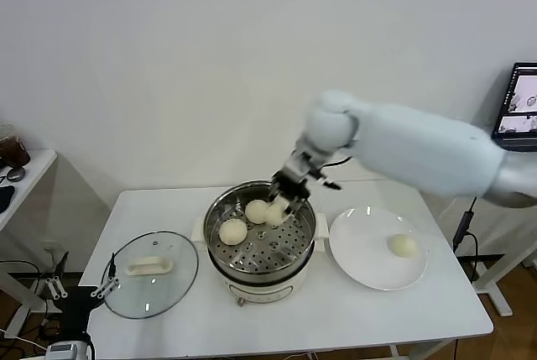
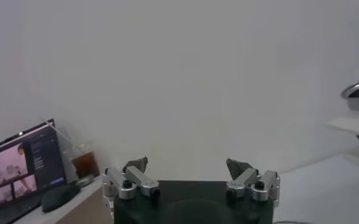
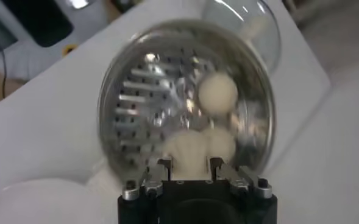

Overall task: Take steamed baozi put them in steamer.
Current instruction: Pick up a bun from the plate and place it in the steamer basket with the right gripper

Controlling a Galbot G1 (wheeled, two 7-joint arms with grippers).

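Observation:
The steamer stands mid-table, a shiny pot with a perforated tray. Two cream-white baozi lie on the tray. My right gripper reaches in over the far right side of the tray, shut on a third baozi. In the right wrist view this baozi sits between the fingers, with the other two beyond it. One more baozi rests on the white plate. My left gripper hangs open and empty off the table's front-left corner.
A round glass lid with a white handle lies flat left of the steamer. The plate sits right of it. A side table stands at far left, and a laptop screen at far right.

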